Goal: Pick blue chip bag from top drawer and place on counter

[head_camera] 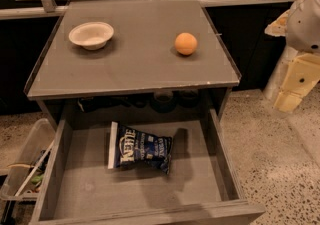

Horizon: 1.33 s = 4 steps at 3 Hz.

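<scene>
A: When checking top drawer (195, 179), pulled open: contents?
B: One blue chip bag (142, 153), lying flat on drawer floor, near middle, white strip at left end.
A: On worktop (135, 66) above?
B: Pale bowl (91, 35) back left; orange (185, 43) back right, well apart.
A: Gripper (294, 91)?
B: Far right, beside worktop, over speckled floor (280, 169), well apart from bag. Open.
</scene>
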Motion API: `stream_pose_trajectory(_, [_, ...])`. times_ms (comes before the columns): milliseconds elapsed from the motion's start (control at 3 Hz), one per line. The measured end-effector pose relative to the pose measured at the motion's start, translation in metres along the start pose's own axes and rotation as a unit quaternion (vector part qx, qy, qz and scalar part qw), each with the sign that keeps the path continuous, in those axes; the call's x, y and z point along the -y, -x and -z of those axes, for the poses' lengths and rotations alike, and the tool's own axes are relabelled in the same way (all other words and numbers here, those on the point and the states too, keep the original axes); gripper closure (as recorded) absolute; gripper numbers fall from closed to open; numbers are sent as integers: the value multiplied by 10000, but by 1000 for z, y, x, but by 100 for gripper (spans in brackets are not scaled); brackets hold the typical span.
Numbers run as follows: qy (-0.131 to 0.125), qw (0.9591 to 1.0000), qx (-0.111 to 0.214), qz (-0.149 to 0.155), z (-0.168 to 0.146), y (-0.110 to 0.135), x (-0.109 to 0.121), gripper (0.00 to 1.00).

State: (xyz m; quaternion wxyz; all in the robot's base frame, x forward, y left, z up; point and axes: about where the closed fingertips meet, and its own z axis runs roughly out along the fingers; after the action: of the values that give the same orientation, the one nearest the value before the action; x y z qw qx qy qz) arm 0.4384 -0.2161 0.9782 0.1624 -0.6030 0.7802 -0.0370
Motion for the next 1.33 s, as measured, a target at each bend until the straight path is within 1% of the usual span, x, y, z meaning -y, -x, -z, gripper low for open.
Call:
stream_pose_trajectory(333, [-14,10000,51,-19,-3,2,-2,0])
stream_pose_trajectory(667, [87,9998,154,30,-28,9,-10,0])
stream_pose_trajectory(1000, [218,9988,449,23,-63,9,-14,0])
stream_pose_trajectory(1333, [291,9981,501,207,-91,16,-28,0])
